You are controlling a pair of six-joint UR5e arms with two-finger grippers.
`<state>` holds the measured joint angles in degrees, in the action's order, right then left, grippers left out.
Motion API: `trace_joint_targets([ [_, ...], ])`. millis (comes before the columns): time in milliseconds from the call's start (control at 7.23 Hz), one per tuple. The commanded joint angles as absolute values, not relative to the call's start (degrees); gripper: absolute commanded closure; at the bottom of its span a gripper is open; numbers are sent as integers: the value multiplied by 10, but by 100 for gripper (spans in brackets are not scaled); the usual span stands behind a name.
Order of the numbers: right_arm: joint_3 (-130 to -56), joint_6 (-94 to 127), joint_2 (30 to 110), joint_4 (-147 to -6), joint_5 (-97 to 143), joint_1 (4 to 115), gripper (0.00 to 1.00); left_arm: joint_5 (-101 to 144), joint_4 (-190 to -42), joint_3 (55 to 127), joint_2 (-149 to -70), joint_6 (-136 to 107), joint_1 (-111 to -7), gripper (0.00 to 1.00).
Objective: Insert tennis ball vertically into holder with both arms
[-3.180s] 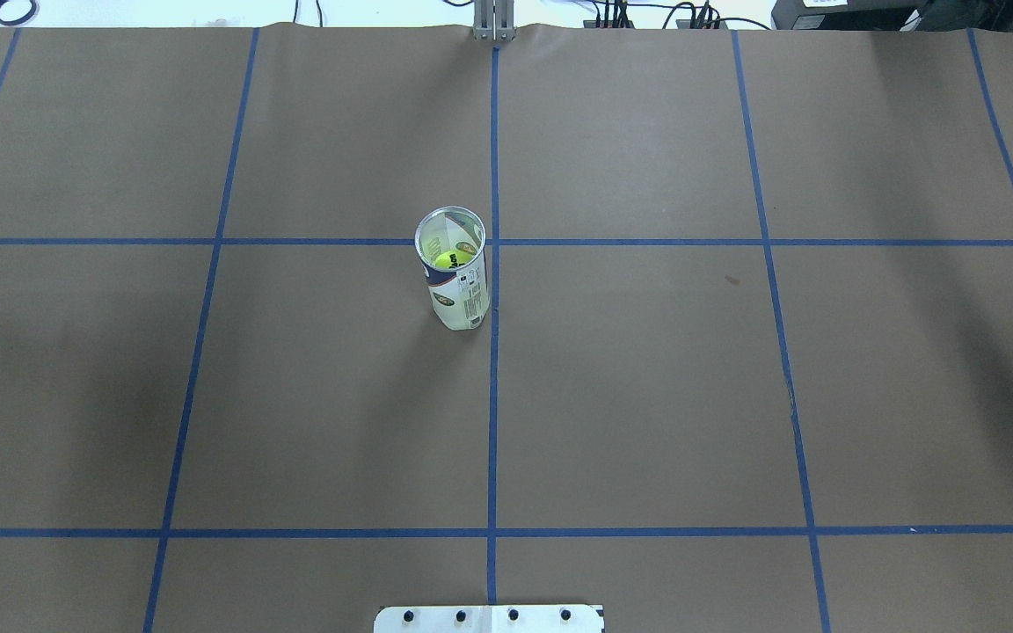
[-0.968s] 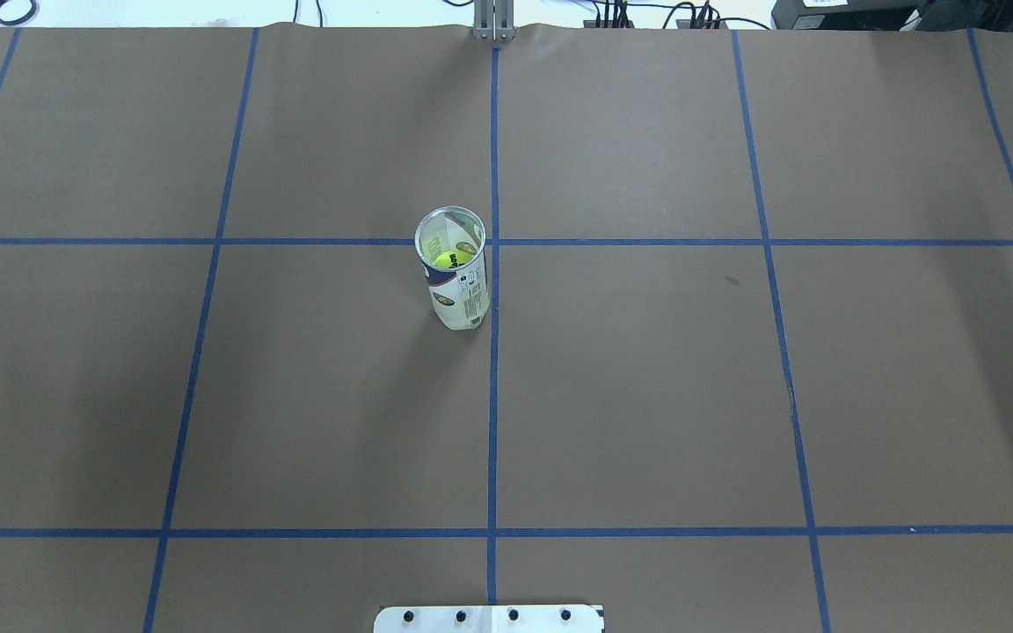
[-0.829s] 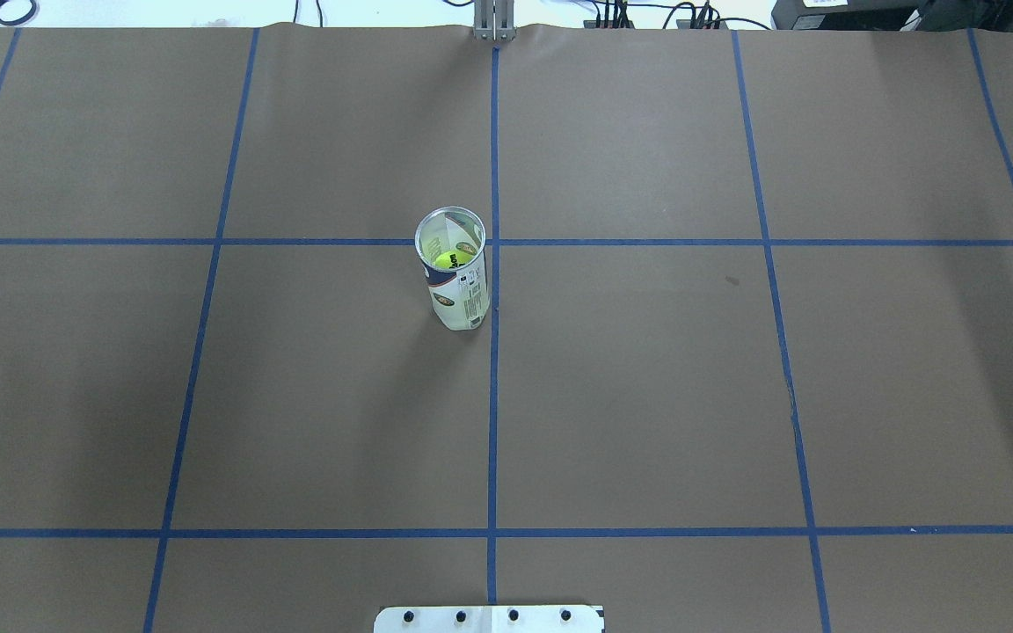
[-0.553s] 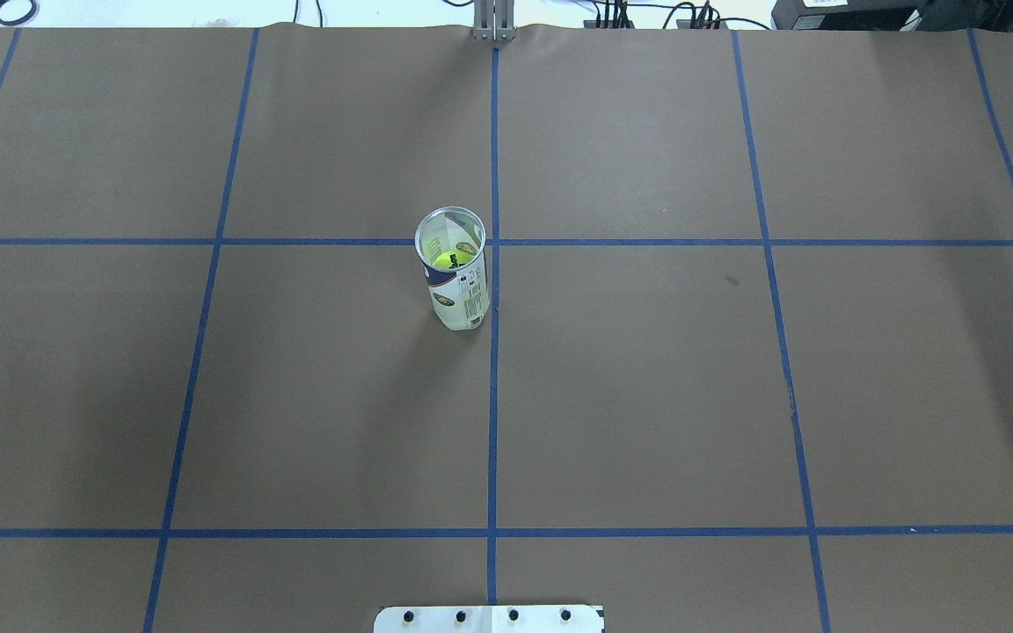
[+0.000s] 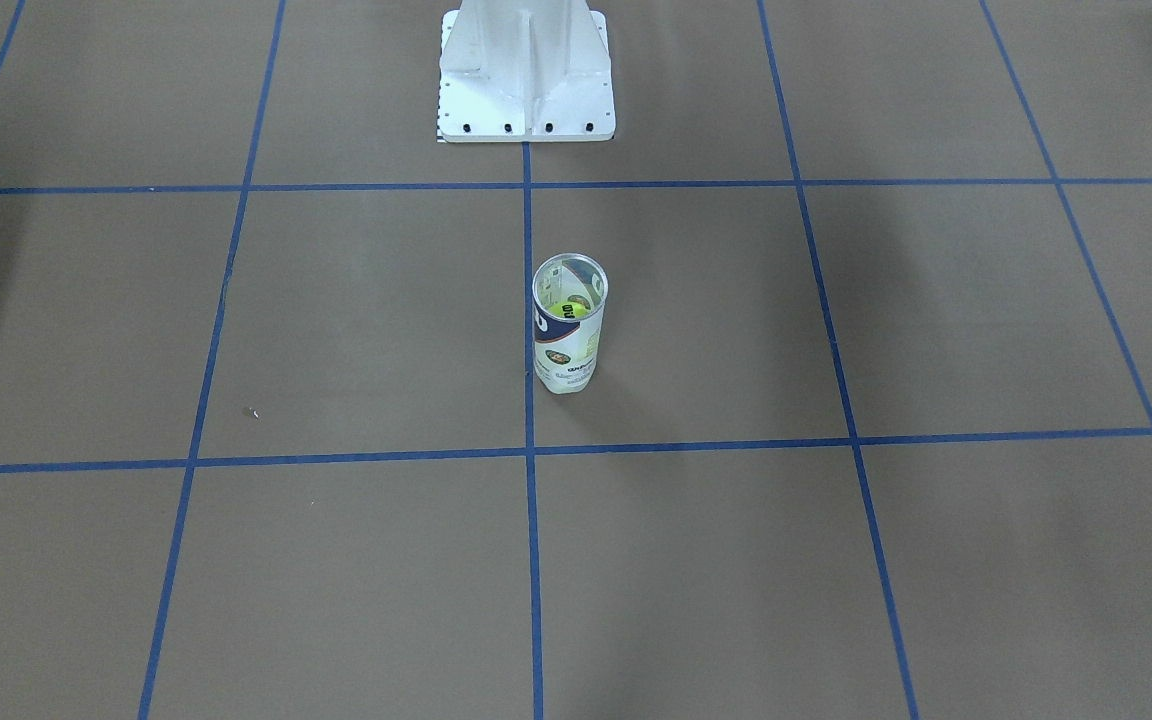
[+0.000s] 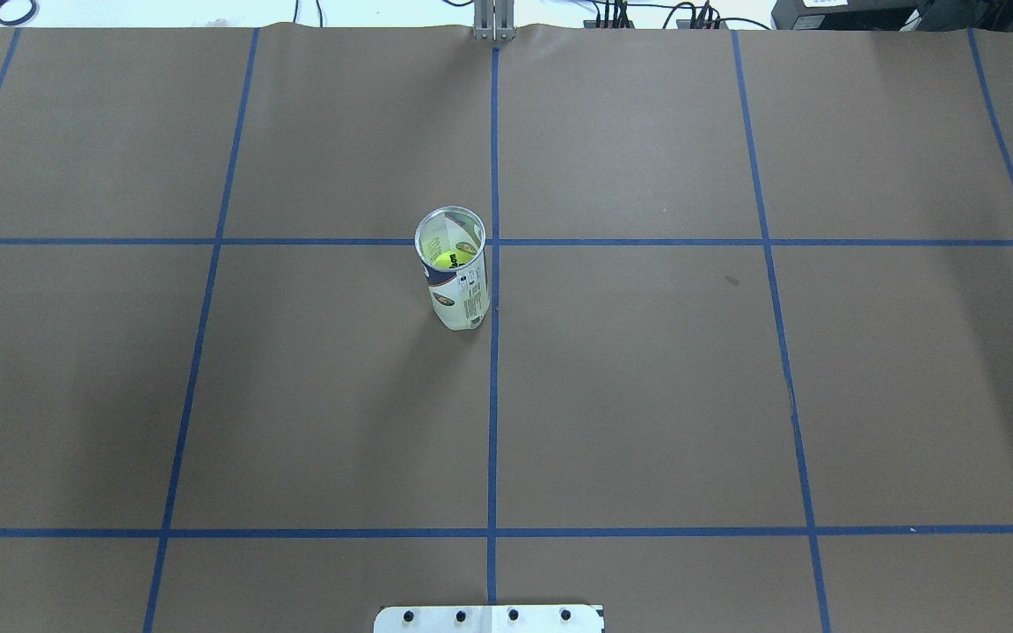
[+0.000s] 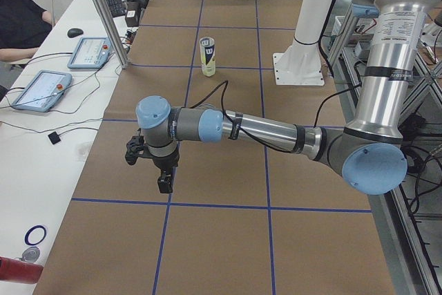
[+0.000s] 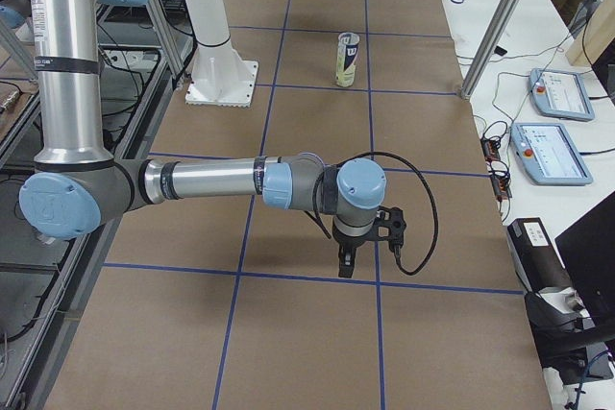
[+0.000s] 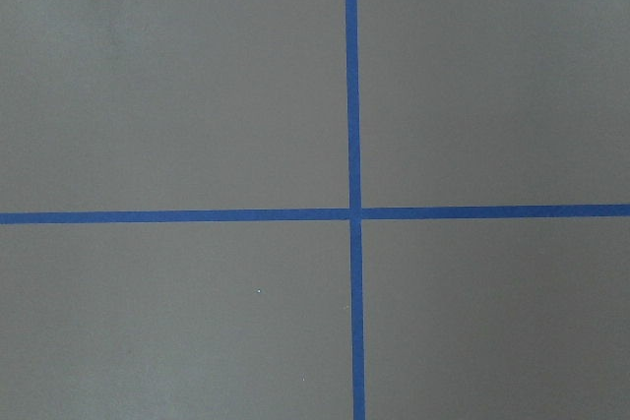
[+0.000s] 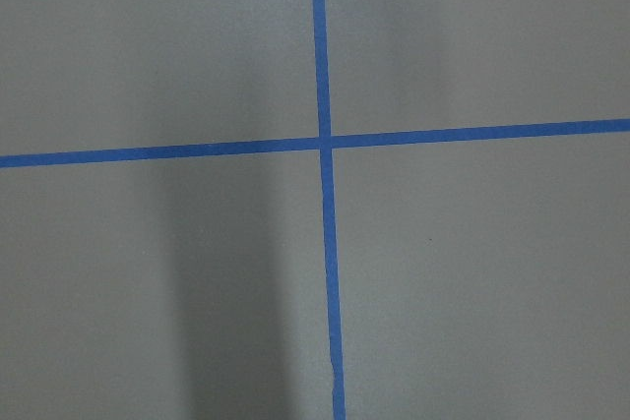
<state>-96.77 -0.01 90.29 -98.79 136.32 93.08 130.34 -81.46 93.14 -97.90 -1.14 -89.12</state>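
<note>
The clear holder (image 6: pixel 456 271) with white and navy label stands upright near the table's middle, just left of the centre tape line; it also shows in the front view (image 5: pixel 568 325), the left side view (image 7: pixel 208 56) and the right side view (image 8: pixel 348 59). A yellow-green tennis ball (image 6: pixel 448 260) lies inside it, seen through the open top (image 5: pixel 569 307). My left gripper (image 7: pixel 164 183) shows only in the exterior left view, far from the holder, pointing down over the table. My right gripper (image 8: pixel 346 263) shows only in the exterior right view, likewise far off. I cannot tell whether either is open or shut.
The white pedestal base (image 5: pixel 526 75) stands behind the holder on the robot's side. Blue tape lines (image 6: pixel 493 396) grid the brown table. Tablets (image 7: pixel 41 90) and cables lie on the side bench; a person sits at the far left of the exterior left view.
</note>
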Motion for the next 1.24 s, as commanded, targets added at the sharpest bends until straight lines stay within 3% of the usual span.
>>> trace_joint_targets([
  [0,-968,0,903,-988,1363,931,1,1303,-814,928,-976,-11,-892,1],
  [1106,-969,0,901,-987,1362,931,1,1335,-817,929,-954,-11,-911,1],
])
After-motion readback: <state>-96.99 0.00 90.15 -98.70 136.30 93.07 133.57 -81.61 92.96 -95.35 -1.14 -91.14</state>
